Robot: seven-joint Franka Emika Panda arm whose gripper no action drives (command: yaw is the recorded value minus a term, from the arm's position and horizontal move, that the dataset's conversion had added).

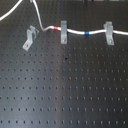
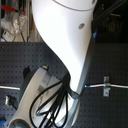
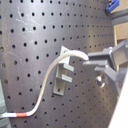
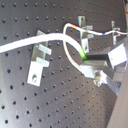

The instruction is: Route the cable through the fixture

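On the black perforated board (image 1: pixel 65 85), in the first exterior view, your white cable (image 1: pixel 75 32) ran from the first exterior view's upper left, looped down, and passed through two upright grey clips (image 1: pixel 63 31) on toward the first exterior view's right edge. Its red band (image 1: pixel 50 28) sat just beside the middle clip, and its blue band (image 1: pixel 87 33) lay between that clip and the right one. The fixture (image 1: pixel 29 38), a small grey forked bracket, leaned askew to the left of the red band, apart from the cable. In the second exterior view, the white arm (image 2: pixel 65 45) blocked most of the scene. In the second wrist view, your gripper (image 4: pixel 89 63) appeared clamped on the cable where it curved near a bracket (image 4: pixel 38 61). In the first wrist view, the cable's middle stretch met the dark fingers (image 3: pixel 102 56).
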